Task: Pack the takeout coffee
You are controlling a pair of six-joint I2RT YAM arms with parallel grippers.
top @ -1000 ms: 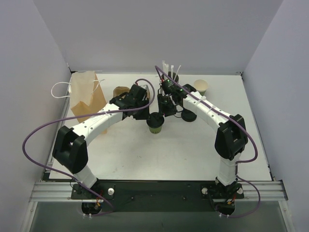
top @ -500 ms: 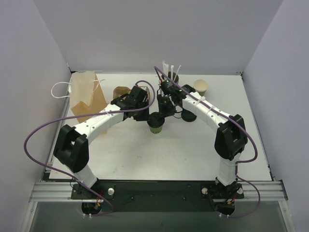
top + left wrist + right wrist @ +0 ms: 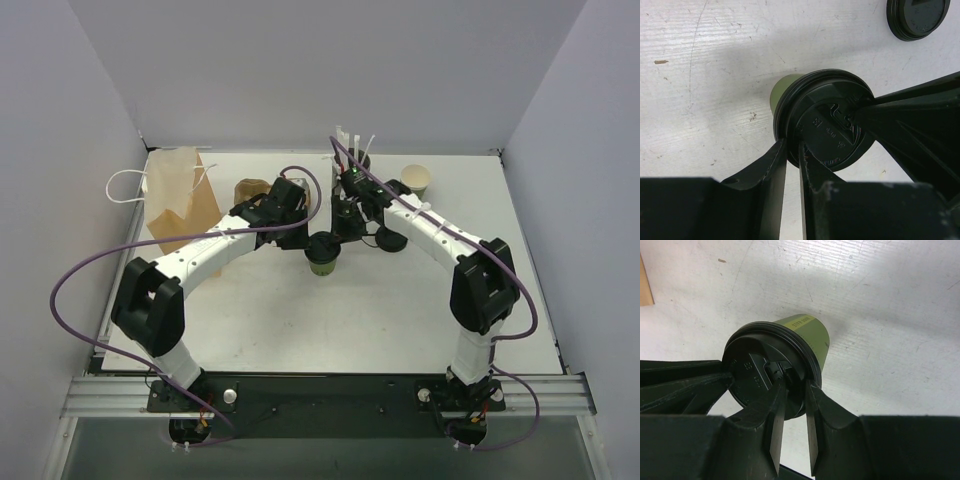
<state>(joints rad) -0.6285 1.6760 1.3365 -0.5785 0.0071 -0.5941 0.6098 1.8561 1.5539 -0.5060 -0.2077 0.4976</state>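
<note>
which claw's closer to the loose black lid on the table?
Right. The right claw pinches the takeout coffee on the side facing the loose lid; the left claw pinches its opposite side.

**Overhead view.** Bright, even, diffuse light from above. The white tabletop is close to washed out. Shadows under both arms are short and soft. Focus is sharp throughout, and the walls splay mildly toward the corners.

**Left wrist view.** The left fingers are near-black, underexposed and soft-edged. The takeout coffee at their tips is in fair focus, with a dull sheen on the lid and its embossing partly legible. A broad, soft grey shadow lies beyond the fingertips. Tabletop scuffs are crisp.

**Right wrist view.** The right fingers are equally dark and featureless. The green cup wall is evenly lit, its print too small to read. The tabletop is brightest left of the fingers and softly shaded beyond and to their right.
</note>
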